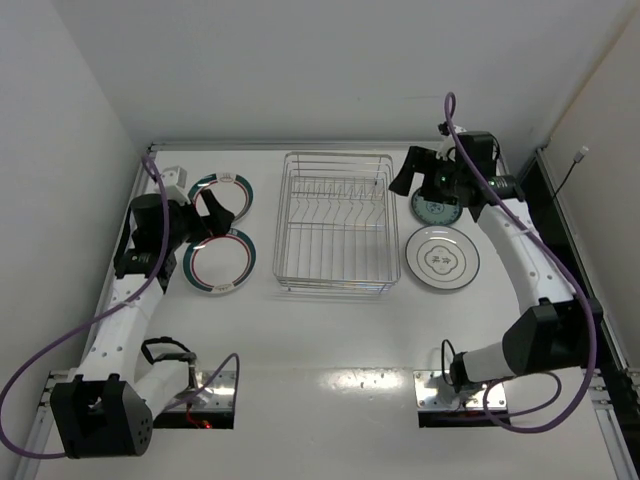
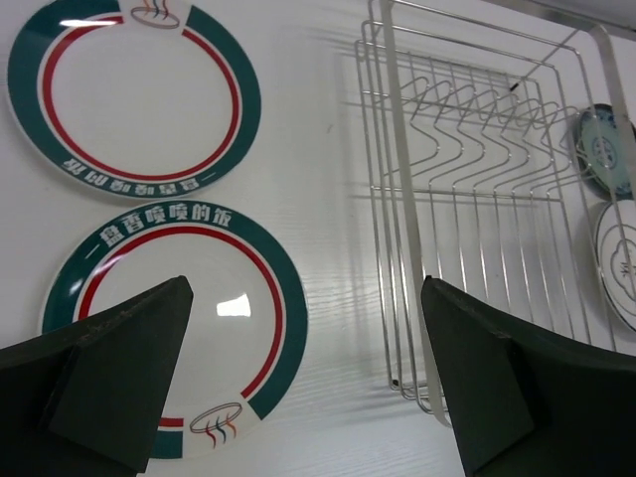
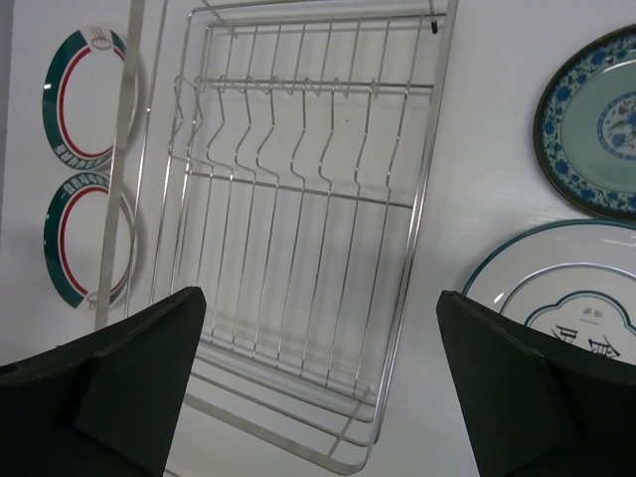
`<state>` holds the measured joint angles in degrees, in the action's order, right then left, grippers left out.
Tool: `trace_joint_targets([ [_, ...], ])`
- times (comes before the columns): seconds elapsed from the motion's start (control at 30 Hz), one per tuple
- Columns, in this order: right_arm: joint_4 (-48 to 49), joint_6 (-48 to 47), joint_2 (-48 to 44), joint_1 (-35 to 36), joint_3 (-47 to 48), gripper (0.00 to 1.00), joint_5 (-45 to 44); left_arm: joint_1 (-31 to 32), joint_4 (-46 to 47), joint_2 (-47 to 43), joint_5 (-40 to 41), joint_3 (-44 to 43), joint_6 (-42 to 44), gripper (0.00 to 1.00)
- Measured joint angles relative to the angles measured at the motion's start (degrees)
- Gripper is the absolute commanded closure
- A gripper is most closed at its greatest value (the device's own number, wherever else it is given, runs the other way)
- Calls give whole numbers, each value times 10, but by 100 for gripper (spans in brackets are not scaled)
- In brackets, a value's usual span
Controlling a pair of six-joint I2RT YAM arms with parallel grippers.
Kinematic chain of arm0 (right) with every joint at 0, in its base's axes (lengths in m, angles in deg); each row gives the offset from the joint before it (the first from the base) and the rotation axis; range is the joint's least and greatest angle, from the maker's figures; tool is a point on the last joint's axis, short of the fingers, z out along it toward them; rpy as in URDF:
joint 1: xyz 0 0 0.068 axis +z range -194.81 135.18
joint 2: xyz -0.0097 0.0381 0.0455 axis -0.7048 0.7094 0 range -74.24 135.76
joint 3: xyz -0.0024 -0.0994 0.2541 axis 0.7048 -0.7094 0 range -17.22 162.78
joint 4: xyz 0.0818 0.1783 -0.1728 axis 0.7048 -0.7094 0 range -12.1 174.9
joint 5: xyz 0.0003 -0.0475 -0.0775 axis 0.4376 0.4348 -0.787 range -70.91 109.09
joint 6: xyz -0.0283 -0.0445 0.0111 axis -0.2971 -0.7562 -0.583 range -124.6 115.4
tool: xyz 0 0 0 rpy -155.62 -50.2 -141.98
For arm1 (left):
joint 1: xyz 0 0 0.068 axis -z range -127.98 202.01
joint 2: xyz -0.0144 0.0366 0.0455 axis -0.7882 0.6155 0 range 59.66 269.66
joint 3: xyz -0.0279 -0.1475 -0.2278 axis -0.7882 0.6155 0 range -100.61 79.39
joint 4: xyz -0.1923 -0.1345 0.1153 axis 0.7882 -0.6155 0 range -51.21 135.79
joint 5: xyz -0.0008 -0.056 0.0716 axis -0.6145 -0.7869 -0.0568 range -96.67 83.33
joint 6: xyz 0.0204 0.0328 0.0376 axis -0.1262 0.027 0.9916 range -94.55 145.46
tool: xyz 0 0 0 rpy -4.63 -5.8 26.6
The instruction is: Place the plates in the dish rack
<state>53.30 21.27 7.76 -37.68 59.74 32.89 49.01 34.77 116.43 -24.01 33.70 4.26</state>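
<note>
The empty dish rack [image 1: 335,222] is flanked by plates laid flat on the surface, teal-rimmed plates [image 1: 219,262] left, white plate [image 1: 442,256] and patterned plate [image 1: 437,208] right; left gripper [image 2: 306,288] and right gripper [image 3: 320,294] are held above, jaws spread, for pickup.

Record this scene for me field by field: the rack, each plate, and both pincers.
Dish rack: mid-table, no plates in it
Far teal-rimmed plate: flat on table, left of rack
Near teal-rimmed plate: flat on table, left of rack
Large white plate: flat on table, right of rack
Dark teal plate: flat, beyond the white one
Left pincer: open, empty, above the teal-rimmed plates
Right pincer: open, empty, near rack's far right corner
Plates loaded: none
</note>
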Motion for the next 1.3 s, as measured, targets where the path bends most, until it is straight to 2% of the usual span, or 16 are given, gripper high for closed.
trace_joint_targets([
  [0.17, -2, 7, 0, -28, -5, 0, 0, 1, 2, 0, 14, 6, 9, 0],
  [0.23, -2, 7, 2, -51, -5, 5, -4, 4, 6, 0, 17, 6, 11, 0],
  [0.3, -1, 14, 7, -89, -5, 8, -4, 10, 9, 0, 18, 6, 12, 0],
  [0.43, 16, 43, 46, -185, -4, 26, 17, 19, 11, 0, 20, 6, 13, 0],
  [0.53, 39, 71, 103, -254, -3, 27, 41, 19, 11, 0, 22, 6, 12, 0],
  [0.63, 63, 90, 156, -294, -3, 30, 54, 19, 11, 0, 22, 6, 12, 0],
  [1.03, 56, 85, 302, -301, 21, 32, 65, 19, 8, 3, 28, 6, 12, 0],
  [1.3, 53, 71, 350, -306, 23, 41, 77, 19, 8, 5, 36, 6, 13, 0],
])
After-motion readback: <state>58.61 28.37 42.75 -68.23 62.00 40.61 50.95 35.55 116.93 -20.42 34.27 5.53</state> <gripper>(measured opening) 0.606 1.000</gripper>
